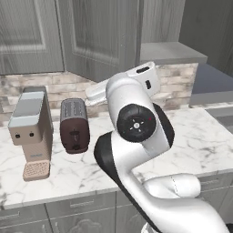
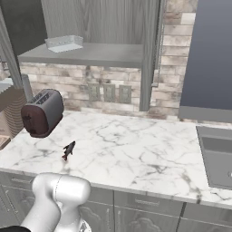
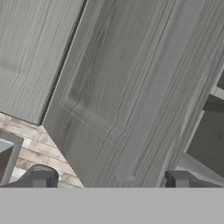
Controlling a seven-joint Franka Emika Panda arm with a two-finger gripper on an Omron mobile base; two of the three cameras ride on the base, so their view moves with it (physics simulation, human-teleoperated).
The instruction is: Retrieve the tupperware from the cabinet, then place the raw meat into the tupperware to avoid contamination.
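Arm elbow sits low over the front of the marble counter (image 1: pixel 68 175), wrist reaching up toward the cabinet (image 1: pixel 102 34). Gripper (image 3: pixel 109 180) jaws spread wide, nothing between them; both dark fingertips (image 3: pixel 38 178) stand well apart at the bottom of the hand view, facing a recessed-panel cabinet door (image 3: pixel 118 87) at close range, seen tilted.

Near on the counter, right base view: a small dark piece of raw meat (image 2: pixel 68 150) lies on the bare marble, well in front of the toaster (image 2: pixel 43 112). Left base view shows the same dark-red toaster (image 1: pixel 74 125) just beside a beige coffee machine (image 1: pixel 31 132), both to the left of the arm. Sink (image 2: pixel 219 156) is set into the counter at the far right.

Further back: brick backsplash (image 2: pixel 108 93) with a row of outlet plates. Above it the cabinet is open on the right side, door swung out, flat grey shelf (image 2: pixel 90 55) exposed. Clear tupperware (image 2: pixel 64 43) sits on that shelf toward its left end, upright, not touched by the gripper.
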